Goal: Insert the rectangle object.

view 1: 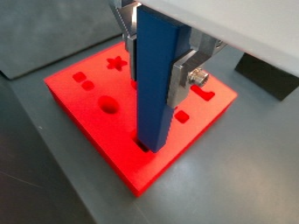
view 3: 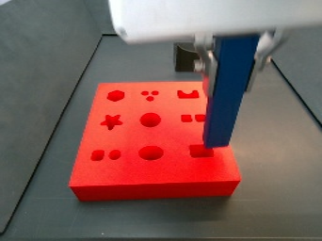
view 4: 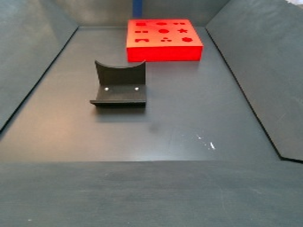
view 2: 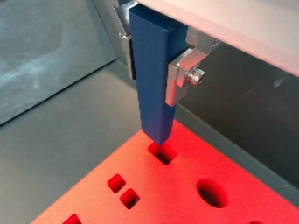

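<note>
My gripper [view 1: 158,61] is shut on the rectangle object [view 1: 158,96], a tall blue bar held upright, with a silver finger [view 1: 180,77] on each side. The bar's lower end stands just over a small rectangular hole [view 2: 163,155] in the red board [view 2: 176,188]. I cannot tell whether the tip has entered the hole. A side view shows the gripper [view 3: 233,47], the bar [view 3: 224,104] and the hole [view 3: 199,150] near the board's [view 3: 138,179] front right corner. In the other wrist view the gripper [view 2: 152,61] grips the bar [view 2: 156,96] the same way.
The red board [view 1: 93,114] has several other shaped holes, among them a star [view 1: 114,63] and a round one [view 1: 107,105]. A side view shows the board [view 4: 166,53] at the far end and the fixture [view 4: 119,84] on the dark floor, with grey walls around.
</note>
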